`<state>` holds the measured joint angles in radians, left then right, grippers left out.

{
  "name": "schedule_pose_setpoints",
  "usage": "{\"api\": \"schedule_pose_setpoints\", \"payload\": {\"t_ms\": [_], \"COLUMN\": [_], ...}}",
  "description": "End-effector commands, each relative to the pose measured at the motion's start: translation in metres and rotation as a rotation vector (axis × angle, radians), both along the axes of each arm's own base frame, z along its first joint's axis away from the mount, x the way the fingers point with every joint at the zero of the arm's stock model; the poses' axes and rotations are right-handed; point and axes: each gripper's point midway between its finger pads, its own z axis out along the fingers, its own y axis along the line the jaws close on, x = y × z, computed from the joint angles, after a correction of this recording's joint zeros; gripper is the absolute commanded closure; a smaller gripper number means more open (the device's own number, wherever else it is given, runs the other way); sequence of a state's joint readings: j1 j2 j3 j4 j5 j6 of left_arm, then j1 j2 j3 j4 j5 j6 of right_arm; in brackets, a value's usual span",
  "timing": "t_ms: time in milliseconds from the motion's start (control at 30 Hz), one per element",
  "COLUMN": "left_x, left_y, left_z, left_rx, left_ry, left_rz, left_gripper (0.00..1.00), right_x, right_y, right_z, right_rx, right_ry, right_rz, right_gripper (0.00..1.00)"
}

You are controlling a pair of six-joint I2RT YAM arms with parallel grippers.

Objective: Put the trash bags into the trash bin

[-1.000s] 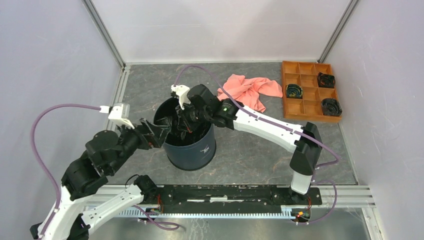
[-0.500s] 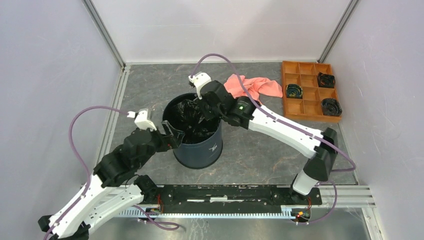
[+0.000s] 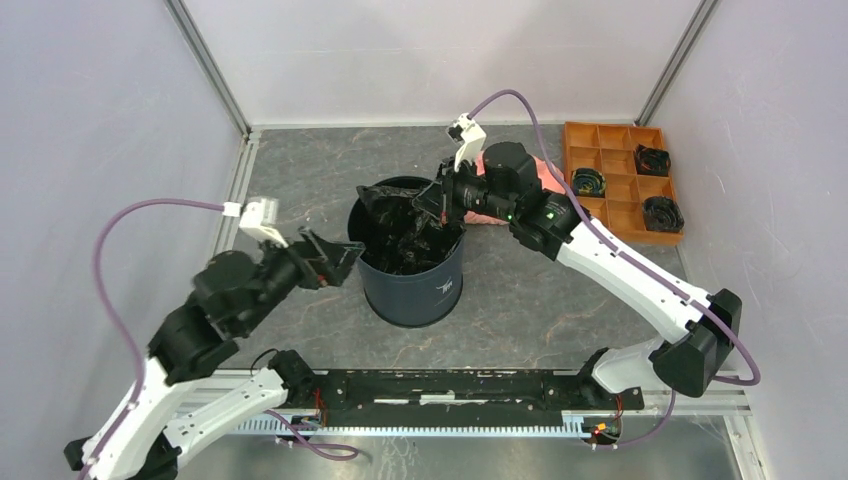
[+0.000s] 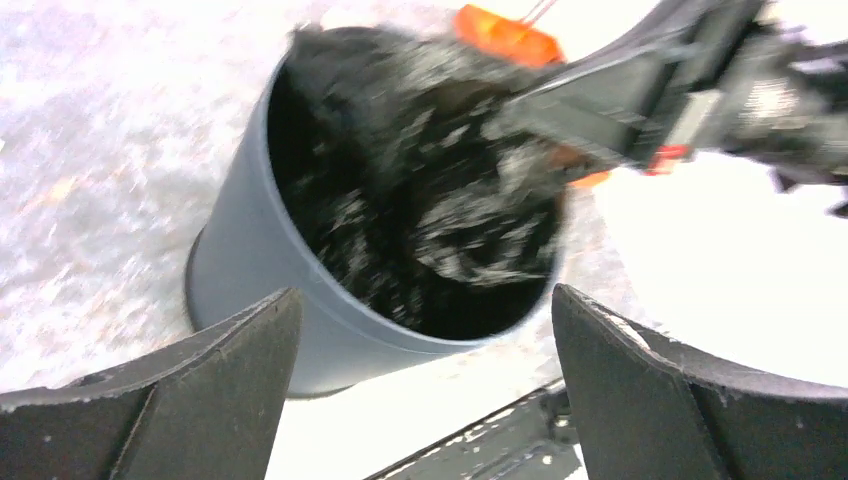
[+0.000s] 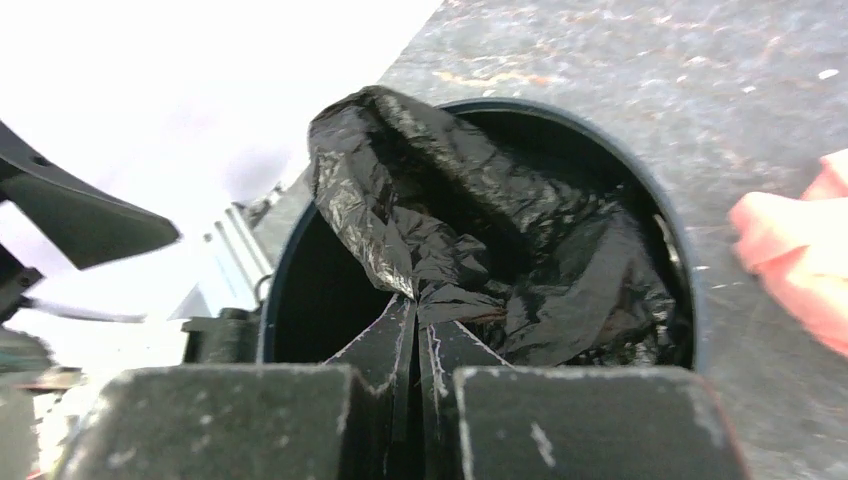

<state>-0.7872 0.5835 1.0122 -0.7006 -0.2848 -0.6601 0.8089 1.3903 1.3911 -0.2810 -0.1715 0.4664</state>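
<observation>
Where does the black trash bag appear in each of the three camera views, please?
Top external: trash bag at centre, bunched in the trash bin.
Left wrist: trash bag upper middle, blurred, inside the trash bin.
Right wrist: trash bag at centre, a fold pinched by the right gripper.
Shared landmark: the trash bin, around the bag in every view.

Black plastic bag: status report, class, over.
Right jaws shut on thin glossy black plastic bag, over dark navy cylindrical bin. Left jaws open, empty, beside bin. Bag mostly inside, one fold above rim. Nothing blocking.
</observation>
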Motion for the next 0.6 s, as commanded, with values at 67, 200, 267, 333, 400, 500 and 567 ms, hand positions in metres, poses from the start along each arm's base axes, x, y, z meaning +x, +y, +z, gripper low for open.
{"api": "schedule_pose_setpoints", "payload": {"t_ms": [67,200,267,333,400,500,567], "left_x": [-0.038,-0.028,-0.010,0.009,0.023,0.031,0.033], "left_y": [-0.051,-0.085,-0.088,-0.086,-0.086,-0.090,-0.090], "left_z": [0.063,0.072,0.068,0.059,0.046,0.029,0.021], "left_rx": [-0.042,0.016,0.082,0.157,0.226,0.283,0.297], "left_ry": [-0.126,-0.133,-0.148,-0.139,-0.116,-0.075,-0.057], "left_rz": [-0.403,-0.536,-0.496,-0.437,-0.406,-0.409,-0.402], "left_gripper": [0.00,0.01,0.03,0.05,0.12,0.21,0.25], "right_x": [-0.027,-0.030,-0.028,-0.026,-0.026,-0.024,-0.021], "right_y": [0.022,0.026,0.024,0.022,0.022,0.021,0.020], "right_z": [0.052,0.065,0.065,0.072,0.073,0.076,0.078], "right_rx": [0.278,0.333,0.338,0.362,0.373,0.386,0.392], "right_ry": [0.064,0.093,0.101,0.086,0.094,0.094,0.090], "right_rz": [0.194,0.232,0.217,0.214,0.222,0.218,0.213], "right_gripper": [0.96,0.96,0.96,0.96,0.96,0.96,0.96]}}
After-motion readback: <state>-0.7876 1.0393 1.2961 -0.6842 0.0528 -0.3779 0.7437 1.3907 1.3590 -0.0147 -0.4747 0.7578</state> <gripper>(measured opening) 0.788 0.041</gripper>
